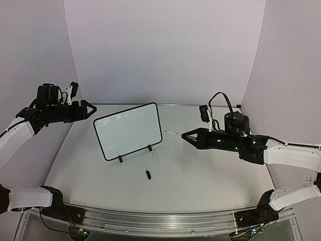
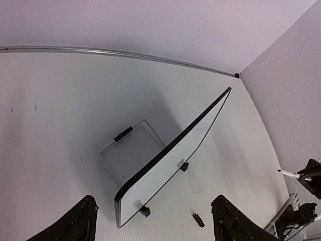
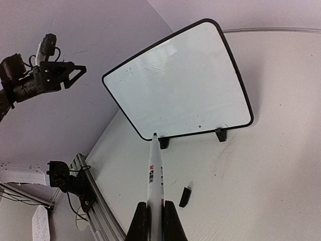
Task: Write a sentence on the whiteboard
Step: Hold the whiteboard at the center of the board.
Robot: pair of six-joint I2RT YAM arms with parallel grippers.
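Observation:
The whiteboard (image 1: 128, 131) (image 2: 170, 165) (image 3: 180, 80) stands upright on two small black feet in the middle of the table. Its white face carries only faint smudges; no sentence shows on it. My right gripper (image 1: 184, 135) (image 3: 154, 206) is shut on a white marker (image 1: 173, 133) (image 3: 155, 170). The marker's bare tip points at the board's lower corner and hangs a short way off it. My left gripper (image 1: 93, 109) (image 2: 154, 201) is open and holds nothing, raised to the left of the board and apart from it.
The marker's black cap (image 1: 148, 174) (image 2: 198, 220) (image 3: 185, 197) lies on the table in front of the board. A wire stand (image 2: 128, 150) props the board from behind. An aluminium rail (image 1: 150, 221) runs along the near edge. Walls close in on three sides.

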